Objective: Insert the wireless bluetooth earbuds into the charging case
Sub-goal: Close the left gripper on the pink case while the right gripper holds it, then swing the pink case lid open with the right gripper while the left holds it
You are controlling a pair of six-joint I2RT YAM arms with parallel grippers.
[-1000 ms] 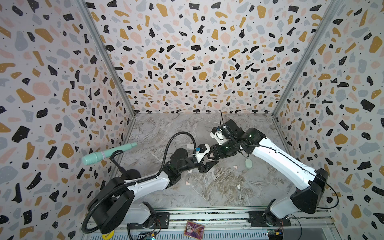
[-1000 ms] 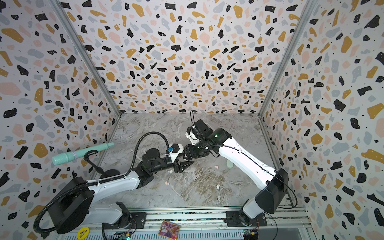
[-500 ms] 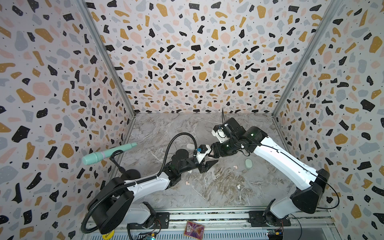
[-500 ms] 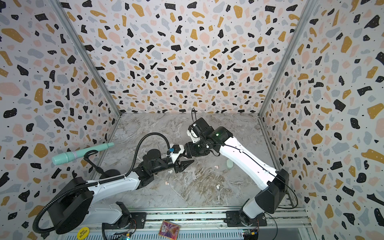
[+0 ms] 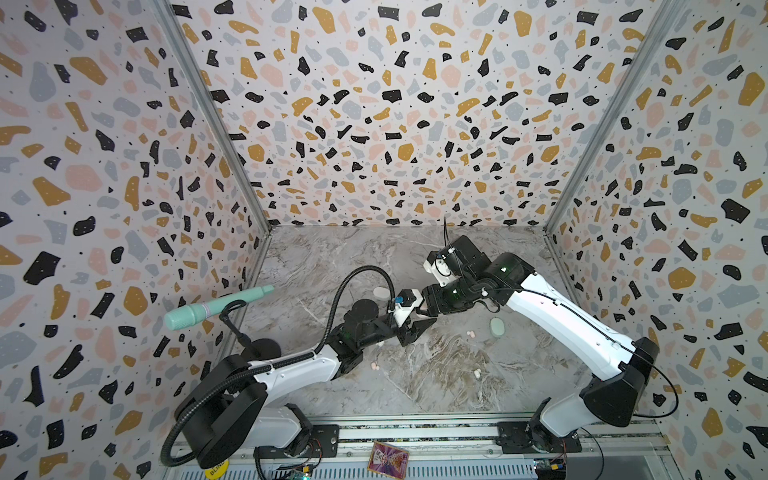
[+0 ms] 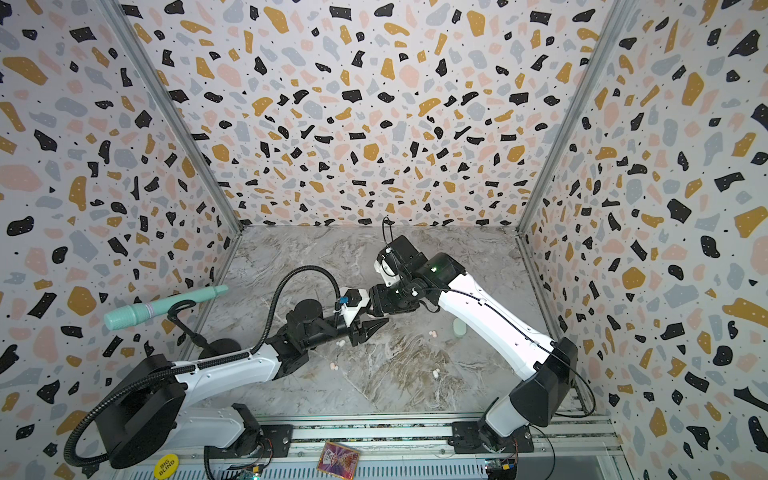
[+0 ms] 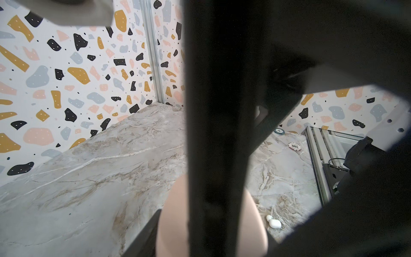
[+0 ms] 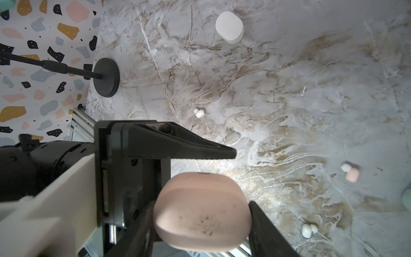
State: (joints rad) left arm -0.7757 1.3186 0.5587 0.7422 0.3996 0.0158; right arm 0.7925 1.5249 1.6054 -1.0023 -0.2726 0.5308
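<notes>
What's changed over the last second: our left gripper (image 5: 420,329) has been squeezing down. Its jaws are clearly narrower than they were, but still parted. In the right wrist view one of its fingers (image 8: 195,151) sits just beside the pink charging case (image 8: 200,193) with a sliver of gap between them, so no contact on that side yet. The other finger we can't see. The right gripper (image 8: 201,213) hasn't budged, pinching the case from both sides, and as far as we can tell it's held clear of the desk (image 8: 289,89), over the middle.

Our guess at what that means: the left is setting up to grab the lid while the right holds the body. The lid looks closed and the seam is unbroken, so nothing's gone in yet.

The earbuds are all loose on the desk: a white pair (image 8: 199,112), another white pair (image 8: 308,230), and a pink one (image 8: 352,174) right of the middle, near the mint case (image 5: 497,327).
</notes>
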